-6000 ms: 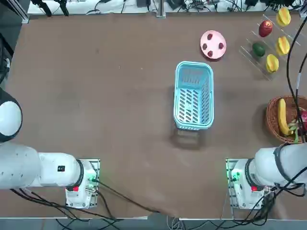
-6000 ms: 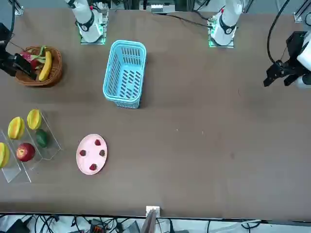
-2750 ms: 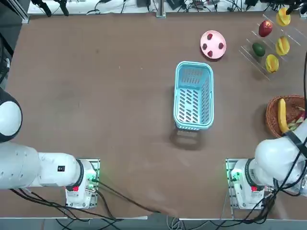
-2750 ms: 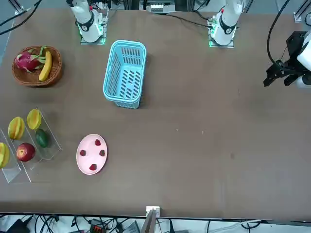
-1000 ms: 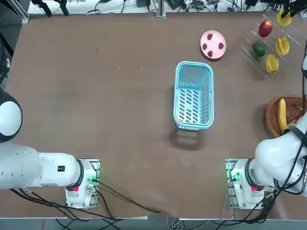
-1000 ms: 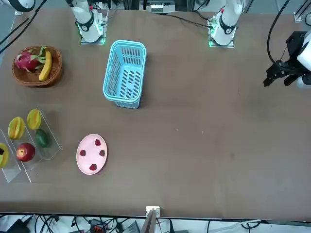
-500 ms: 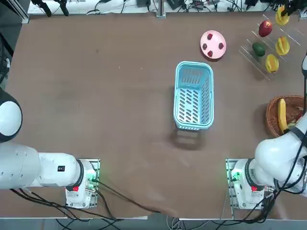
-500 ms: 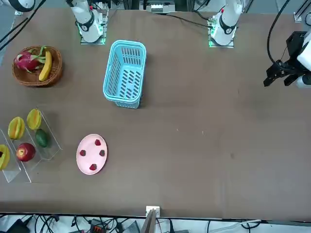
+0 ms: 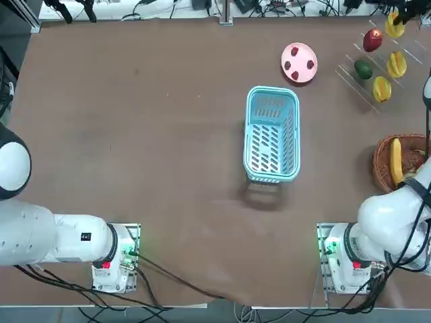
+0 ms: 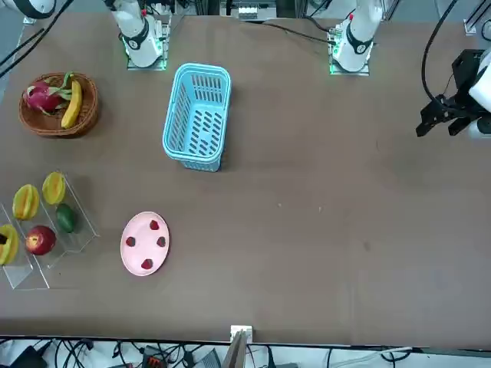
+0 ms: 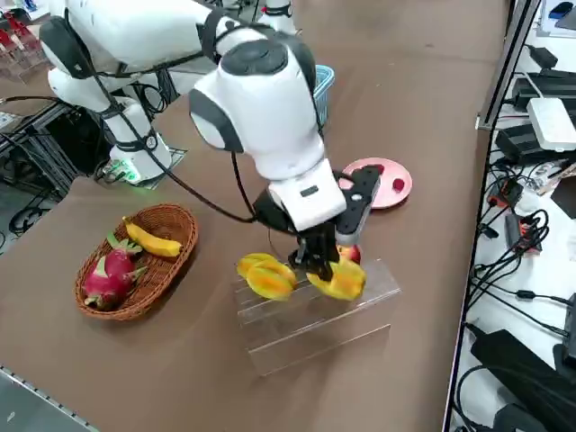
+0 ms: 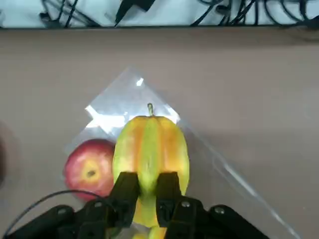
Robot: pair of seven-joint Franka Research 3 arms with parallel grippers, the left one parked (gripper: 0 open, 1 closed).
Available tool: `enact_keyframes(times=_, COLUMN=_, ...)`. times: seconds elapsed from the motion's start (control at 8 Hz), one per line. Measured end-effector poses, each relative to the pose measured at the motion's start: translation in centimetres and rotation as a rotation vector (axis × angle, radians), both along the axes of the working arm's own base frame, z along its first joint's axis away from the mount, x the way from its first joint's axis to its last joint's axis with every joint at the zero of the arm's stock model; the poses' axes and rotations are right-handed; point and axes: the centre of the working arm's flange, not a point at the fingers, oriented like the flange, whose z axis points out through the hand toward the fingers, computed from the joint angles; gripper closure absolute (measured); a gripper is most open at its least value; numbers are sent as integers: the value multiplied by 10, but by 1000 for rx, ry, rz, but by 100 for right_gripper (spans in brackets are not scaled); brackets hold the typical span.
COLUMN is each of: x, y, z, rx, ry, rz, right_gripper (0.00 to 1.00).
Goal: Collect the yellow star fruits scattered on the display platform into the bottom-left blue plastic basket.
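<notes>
Right hand [image 12: 147, 185] pinched onto star fruit [image 12: 151, 149].

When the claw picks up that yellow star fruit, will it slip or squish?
It may slip a little: the star fruit looks smooth and glossy, and the right claw pinches only a narrow ridge near the middle. It could bruise, since those thin ridges look soft. It probably won't roll far if dropped; the ridges should stop it, unlike the round apple beside it.
</notes>
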Motion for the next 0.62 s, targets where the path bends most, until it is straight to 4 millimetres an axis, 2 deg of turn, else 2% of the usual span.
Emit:
enact_keyframes(times=0.12, x=-3, y=15, z=27, rx=-4, ry=36, rz=11, right_gripper=77)
enact_keyframes(times=0.25, x=-8, y=39, z=61, rx=0, ry=70, rz=-11, right_gripper=77)
enact_keyframes(times=0.38, x=-15, y=74, z=93, rx=11, ry=106, rz=-62, right_gripper=77)
enact_keyframes(times=0.5, x=-21, y=117, z=116, rx=22, ry=150, rz=-115, right_gripper=77)
enact_keyframes(times=0.62, x=-25, y=167, z=126, rx=27, ry=189, rz=-166, right_gripper=77)
